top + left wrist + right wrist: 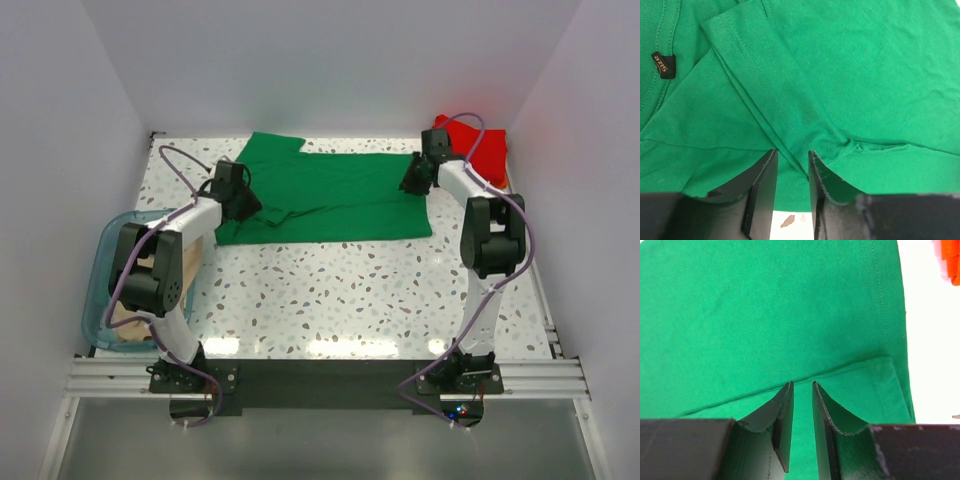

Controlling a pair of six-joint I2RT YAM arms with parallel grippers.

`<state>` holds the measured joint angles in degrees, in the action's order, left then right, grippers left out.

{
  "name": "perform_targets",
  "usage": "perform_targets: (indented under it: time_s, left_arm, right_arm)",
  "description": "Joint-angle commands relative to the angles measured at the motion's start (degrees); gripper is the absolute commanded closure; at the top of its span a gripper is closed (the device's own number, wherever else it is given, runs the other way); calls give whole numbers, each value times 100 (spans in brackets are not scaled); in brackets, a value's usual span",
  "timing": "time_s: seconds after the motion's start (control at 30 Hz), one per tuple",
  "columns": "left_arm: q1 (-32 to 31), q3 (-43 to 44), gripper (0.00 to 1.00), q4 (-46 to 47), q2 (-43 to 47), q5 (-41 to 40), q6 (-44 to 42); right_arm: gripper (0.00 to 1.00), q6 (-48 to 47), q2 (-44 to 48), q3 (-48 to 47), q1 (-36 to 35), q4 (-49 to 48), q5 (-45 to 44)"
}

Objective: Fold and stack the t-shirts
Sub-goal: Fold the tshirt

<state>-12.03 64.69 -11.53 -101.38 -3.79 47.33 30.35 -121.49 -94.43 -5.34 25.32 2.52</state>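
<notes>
The green shirt [340, 195] lies spread toward 12 o'clock on the table [330, 290], with a narrow flap turned over at its near edge. We judge the folding barely begun and nothing stacked. A red shirt [480, 145] sits at 2 o'clock and a beige shirt [125, 335] in the bin [93, 290] at 8 o'clock. The left gripper [791, 152] meets the sleeve hem at the green shirt's 8 o'clock. The right gripper [802, 385] meets the flap's edge at its 3 o'clock. Both finger pairs stand narrowly parted at cloth, and we cannot tell whether either pinches it.

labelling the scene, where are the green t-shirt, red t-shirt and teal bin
green t-shirt [345, 195], top view, middle of its body
red t-shirt [495, 155], top view, its bare right side
teal bin [92, 300], top view, left wall
</notes>
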Motion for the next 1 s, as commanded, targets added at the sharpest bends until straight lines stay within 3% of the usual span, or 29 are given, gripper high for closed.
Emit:
perform_targets:
  time_s: [0.0,0.3,0.73,0.9,0.97]
  left_arm:
    - [-1,124,64,177,-22,2,-119]
    - [-71,-9,55,502,-241,221,13]
    - [-238,316,54,564,-742,230,162]
    - [-247,439,58,573,-856,239,162]
    - [-247,527,65,582,-892,239,162]
  right_arm:
    - [74,-73,405,38,-10,-52,-15]
    - [73,-12,1294,1181,-397,-571,108]
    - [73,50,2349,2174,-766,-871,161]
    - [73,33,2507,2298,-766,-897,161]
    - [73,33,2551,2350,-775,-915,187]
